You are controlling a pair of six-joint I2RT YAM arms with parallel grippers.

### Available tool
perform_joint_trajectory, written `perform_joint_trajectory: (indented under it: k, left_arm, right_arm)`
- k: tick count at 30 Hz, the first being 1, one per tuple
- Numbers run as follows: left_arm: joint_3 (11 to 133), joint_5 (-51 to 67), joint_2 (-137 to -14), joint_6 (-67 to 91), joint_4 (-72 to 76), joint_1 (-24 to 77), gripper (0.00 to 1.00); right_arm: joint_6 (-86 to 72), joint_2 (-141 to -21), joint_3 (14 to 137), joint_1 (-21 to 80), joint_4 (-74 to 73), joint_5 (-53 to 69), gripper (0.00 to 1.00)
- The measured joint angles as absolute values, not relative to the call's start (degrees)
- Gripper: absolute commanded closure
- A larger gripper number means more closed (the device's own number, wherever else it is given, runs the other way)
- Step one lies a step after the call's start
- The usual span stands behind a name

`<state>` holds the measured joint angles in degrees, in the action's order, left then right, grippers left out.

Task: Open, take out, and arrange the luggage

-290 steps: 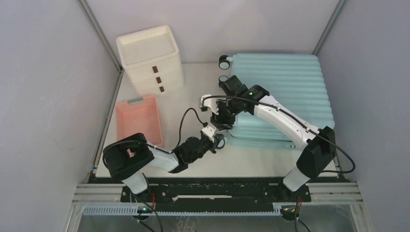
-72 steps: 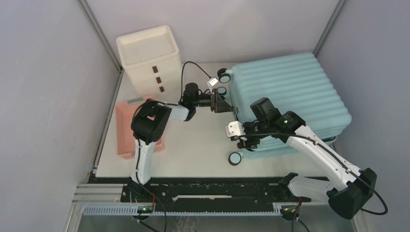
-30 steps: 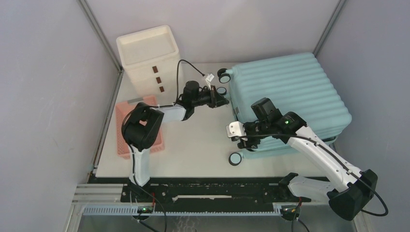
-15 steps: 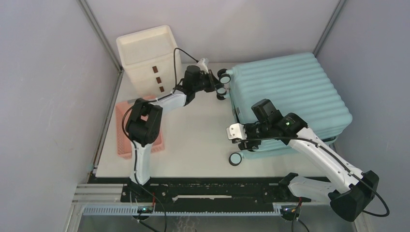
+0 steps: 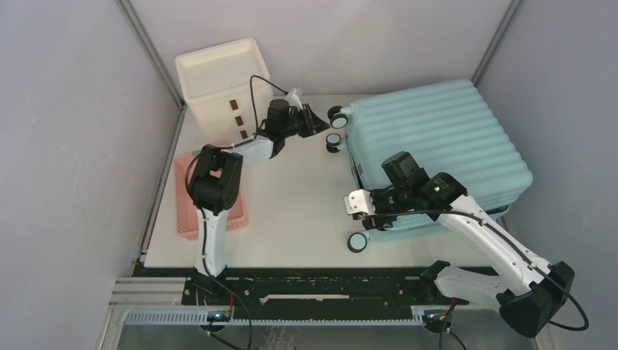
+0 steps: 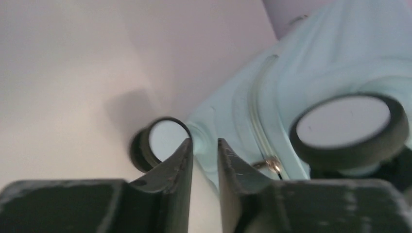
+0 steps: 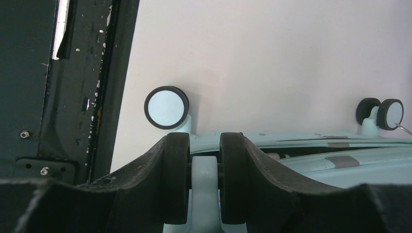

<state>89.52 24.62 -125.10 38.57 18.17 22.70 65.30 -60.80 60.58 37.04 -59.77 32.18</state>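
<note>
The pale blue ribbed luggage point(image 5: 437, 131) lies at the right of the table with its upper shell lifted at the left side. My right gripper point(image 5: 372, 208) is shut on the twin black wheel point(image 7: 204, 174) at the upper shell's near-left corner. A second wheel point(image 5: 356, 242) sits below it, also seen in the right wrist view point(image 7: 166, 107). My left gripper point(image 5: 312, 119) hovers just left of the far wheels point(image 5: 337, 115). In the left wrist view its fingers point(image 6: 184, 155) stand almost together with nothing between them. A small metal zipper pull point(image 6: 268, 164) shows on the shell beyond them.
A white three-drawer box point(image 5: 224, 87) stands at the back left, close behind my left arm. A pink basket point(image 5: 182, 211) lies at the left edge. Grey walls close in the table point(image 5: 291, 211) on three sides.
The luggage's upper shell has come up since the oldest frame. My left gripper has drawn back along the luggage's left side to the far wheels. My right gripper kept hold of the wheel and shifted slightly nearer.
</note>
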Motion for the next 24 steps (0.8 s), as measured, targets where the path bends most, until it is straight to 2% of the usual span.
perform_joint_trajectory:
  k: [3, 10, 17, 21, 24]
  left_arm:
    - [83.7, 31.2, -123.4, 38.0, 23.4, 22.6, 0.51]
    - [80.1, 45.4, -122.8, 38.7, 33.3, 22.4, 0.44]
    - [73.2, 53.0, -122.8, 42.7, 47.5, 23.4, 0.42]
    - [67.0, 55.2, -122.8, 45.5, 57.5, 24.5, 0.28]
    - [63.5, 56.7, -122.8, 47.4, 65.8, 25.0, 0.28]
  right_arm:
    - [65.6, -60.6, 60.5, 36.4, -60.1, 32.4, 1.00]
    - [69.0, -59.5, 60.5, 34.6, -64.0, 34.3, 1.00]
    - [75.1, -56.9, 59.9, 33.3, -71.4, 35.9, 1.00]
    - [78.7, -54.6, 58.8, 33.1, -73.6, 35.9, 1.00]
    - [80.5, -52.9, 58.0, 33.4, -74.6, 35.9, 1.00]
